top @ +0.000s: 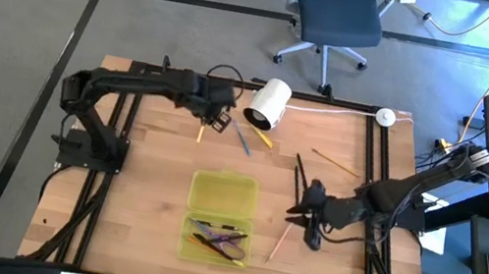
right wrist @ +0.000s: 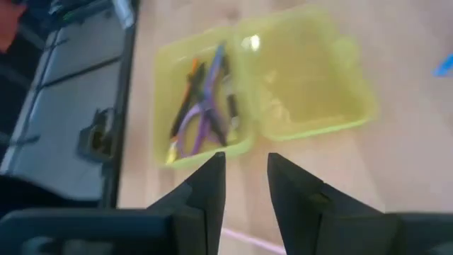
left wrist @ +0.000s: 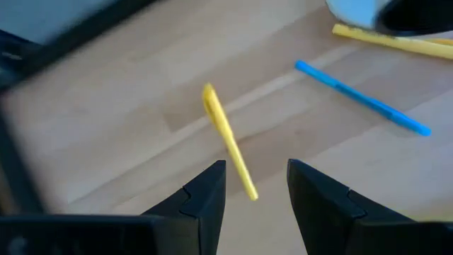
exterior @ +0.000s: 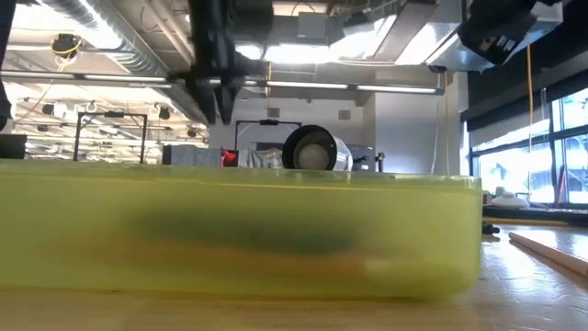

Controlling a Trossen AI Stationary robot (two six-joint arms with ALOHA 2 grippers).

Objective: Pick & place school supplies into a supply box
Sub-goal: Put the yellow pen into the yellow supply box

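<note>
The yellow pen lies on the table near the far edge, well apart from the box. It looks light, stiff and slick, likely to roll; the mid-shaft seems the best hold. The left gripper hovers over it, fingers parted and empty, one pen end between them. The right gripper, beside the box, is slightly parted and empty.

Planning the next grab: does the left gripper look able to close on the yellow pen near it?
Probably yes. The left gripper is open with the yellow pen lying between and just ahead of its fingers on bare table; the blue pen lies apart.
</note>
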